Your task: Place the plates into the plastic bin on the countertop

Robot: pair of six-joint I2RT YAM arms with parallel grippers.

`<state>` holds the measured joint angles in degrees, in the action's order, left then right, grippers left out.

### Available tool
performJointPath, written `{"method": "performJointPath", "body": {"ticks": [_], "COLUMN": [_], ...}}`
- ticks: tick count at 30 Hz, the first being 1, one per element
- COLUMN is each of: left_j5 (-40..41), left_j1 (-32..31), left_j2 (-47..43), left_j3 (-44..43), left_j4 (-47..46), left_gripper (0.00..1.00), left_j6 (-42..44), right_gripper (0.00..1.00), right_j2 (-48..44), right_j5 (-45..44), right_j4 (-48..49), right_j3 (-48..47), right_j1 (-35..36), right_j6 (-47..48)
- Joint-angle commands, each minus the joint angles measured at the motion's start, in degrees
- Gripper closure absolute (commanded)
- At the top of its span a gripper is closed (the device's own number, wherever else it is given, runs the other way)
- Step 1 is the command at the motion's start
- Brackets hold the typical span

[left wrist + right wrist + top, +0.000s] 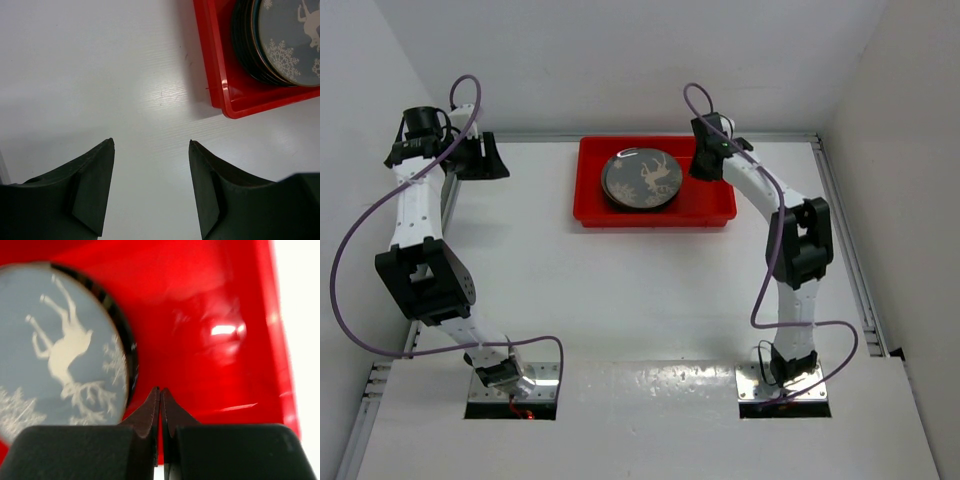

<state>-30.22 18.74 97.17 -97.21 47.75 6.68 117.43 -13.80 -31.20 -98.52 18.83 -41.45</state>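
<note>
White walls (620, 60) enclose three sides; light even, bright.

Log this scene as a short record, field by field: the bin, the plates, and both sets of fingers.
bin: red plastic bin, far middle of the countertop
plates: stack inside the bin, left of its middle; the top one is dark grey with a white deer and snowflakes
plates outside bin: none in view
left fingers: open, empty, over bare countertop left of the bin
right fingers: shut, empty, over the bin's bare right part

Grey plate (642, 180) with white deer, red bin (712, 202)
</note>
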Motion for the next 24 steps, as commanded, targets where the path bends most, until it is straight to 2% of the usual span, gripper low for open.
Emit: {"method": "performJointPath", "body": {"ticks": [1, 6, 16, 20, 24], "left_j5": [-1.25, -1.25, -1.25, -1.77, -1.77], "left_j1": [0.77, 0.77, 0.77, 0.77, 0.77], "left_j2": [-1.8, -1.8, -1.8, -1.28, -1.28], "left_j3": [-0.61, -0.61, -0.61, -1.14, -1.14], "left_j4": [-0.02, -0.02, -0.02, -0.02, 0.51], "left_gripper": [0.37, 0.37, 0.37, 0.37, 0.37], "left_j6": [0.71, 0.71, 0.71, 0.71, 0.71], "right_gripper": [1.0, 1.0, 1.0, 1.0, 1.0], "right_j2": [2.87, 10.18, 12.91, 12.56, 14.66], "right_j5": [-11.15, -11.42, -11.42, -7.91, -8.26], "right_j4": [-1.58, -6.59, -5.28, -2.21, -2.72], "right_j3": [-5.97, -15.02, -14.86, -13.63, -15.82], "right_j1": [1.03, 1.47, 3.14, 3.67, 5.34], "right_j6": [7.86, 9.11, 7.53, 6.91, 6.82]}}
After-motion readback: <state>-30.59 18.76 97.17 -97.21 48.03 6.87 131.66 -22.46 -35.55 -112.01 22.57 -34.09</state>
